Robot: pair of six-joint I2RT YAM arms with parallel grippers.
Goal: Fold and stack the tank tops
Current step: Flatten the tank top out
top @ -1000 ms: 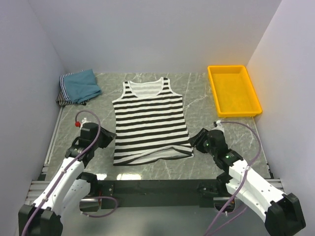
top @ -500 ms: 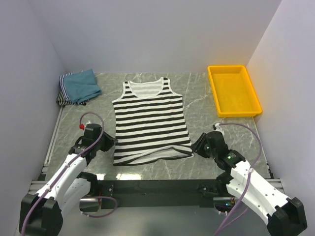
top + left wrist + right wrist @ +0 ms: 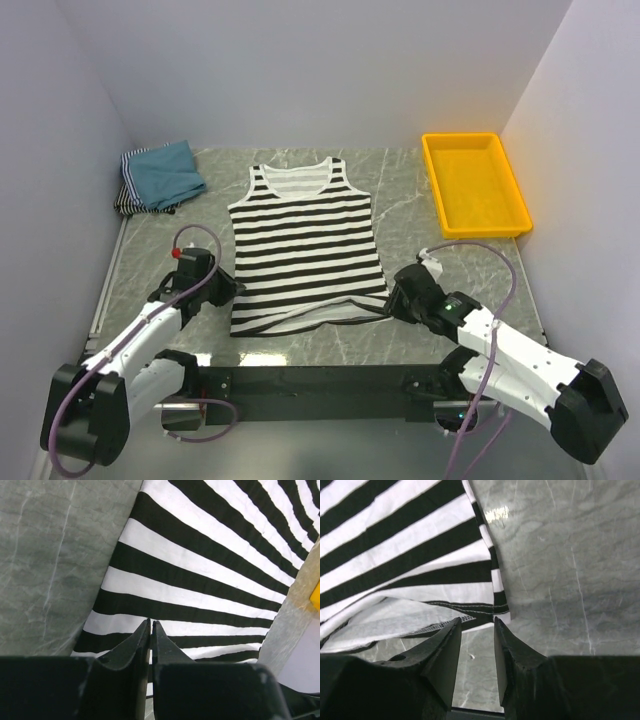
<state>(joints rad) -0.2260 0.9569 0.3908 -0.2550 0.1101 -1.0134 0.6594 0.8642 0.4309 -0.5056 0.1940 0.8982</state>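
The black-and-white striped tank top [image 3: 305, 245] lies flat in the middle of the table, hem toward me. My left gripper [image 3: 230, 291] sits at its lower left edge. In the left wrist view its jaws [image 3: 150, 623] are nearly together above the striped cloth [image 3: 200, 570]. My right gripper [image 3: 393, 300] is at the lower right hem corner. In the right wrist view it is open [image 3: 477, 622], its tips just short of the rumpled hem [image 3: 470, 611] and bare table between them. A folded teal tank top [image 3: 168, 170] lies at the back left on a finely striped one [image 3: 128, 195].
A yellow plastic tray [image 3: 487, 231] stands at the back right. White walls enclose the table on three sides. Grey marble surface [image 3: 420, 215] shows between the striped top and the tray.
Both grippers have stayed near the striped top's lower corners. The left jaws have closed above the cloth, and the right jaws have narrowed a little.
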